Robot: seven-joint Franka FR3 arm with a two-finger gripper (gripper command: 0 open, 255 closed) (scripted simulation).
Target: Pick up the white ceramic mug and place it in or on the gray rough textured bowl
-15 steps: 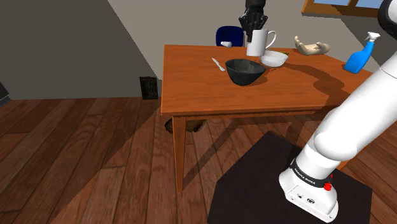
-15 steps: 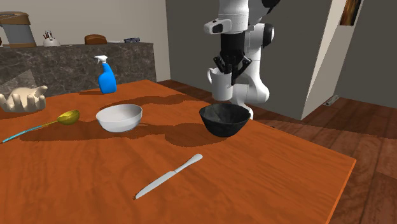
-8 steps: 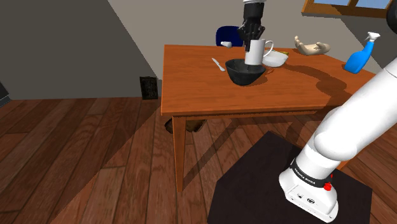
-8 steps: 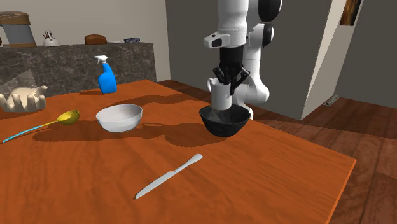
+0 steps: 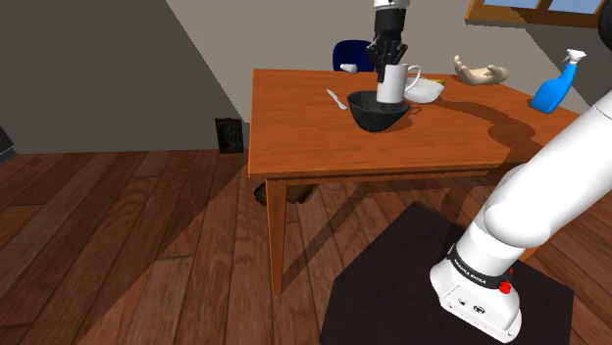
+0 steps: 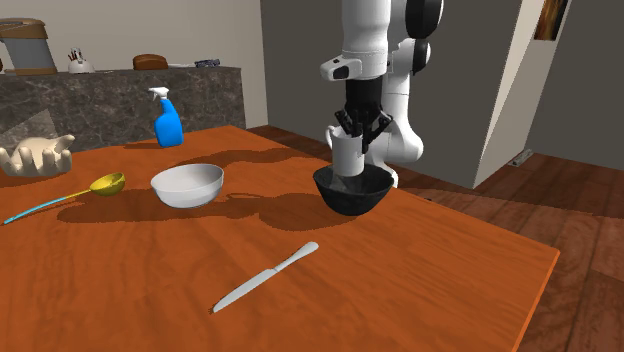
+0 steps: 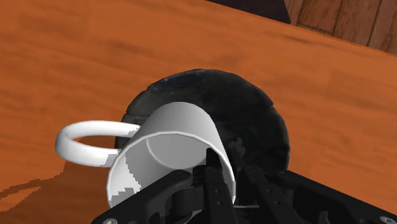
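Shoulder view: the white arm rises from its stand [image 5: 477,286] at the lower right and reaches to the upper middle of the frame, where the black pincer [image 5: 388,57] is clenched on the rim of a white mug [image 5: 392,83]. The mug is held upright, its base at about the rim of a dark grey bowl [image 5: 378,112] on the brown desk [image 5: 392,147]. A white bowl [image 5: 426,92] sits just right of the dark bowl, a knife [image 5: 336,98] just left of it, and a blue spray bottle [image 5: 553,86] at the far right. Second exterior view: the pincer [image 6: 360,126] comes straight down onto the mug [image 6: 346,155], which is held with its base at about the rim of the dark bowl [image 6: 352,192] at centre frame. The white bowl [image 6: 187,185] lies to the left, well apart; a gold spoon [image 6: 70,195] lies further left; the knife [image 6: 265,276] lies at lower centre. Wrist view: one finger is inside the mug [image 7: 172,137], pinching its wall, and the handle [image 7: 89,143] juts out sideways. The dark bowl [image 7: 254,121] lies directly beneath the mug.
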